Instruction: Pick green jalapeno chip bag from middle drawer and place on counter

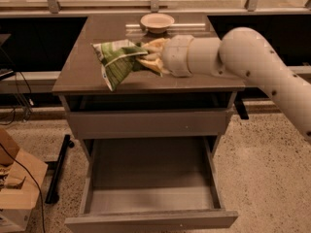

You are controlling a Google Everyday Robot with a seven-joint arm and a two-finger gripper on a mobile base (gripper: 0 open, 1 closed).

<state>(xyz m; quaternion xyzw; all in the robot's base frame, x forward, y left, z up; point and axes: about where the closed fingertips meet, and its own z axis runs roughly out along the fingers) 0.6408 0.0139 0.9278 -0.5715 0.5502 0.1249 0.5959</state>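
Observation:
The green jalapeno chip bag (pixel 116 61), green with white stripes, hangs over the counter (pixel 82 74), near its left middle part. My gripper (pixel 146 57) is shut on the bag's right end and holds it from the right, just above the counter top. The white arm reaches in from the right. The middle drawer (pixel 150 198) is pulled out below and its tray shows nothing inside.
A white bowl (pixel 157 21) stands at the back of the counter. The arm hides the counter's right middle part. A cardboard box (pixel 17 188) and black cables lie on the speckled floor at the left.

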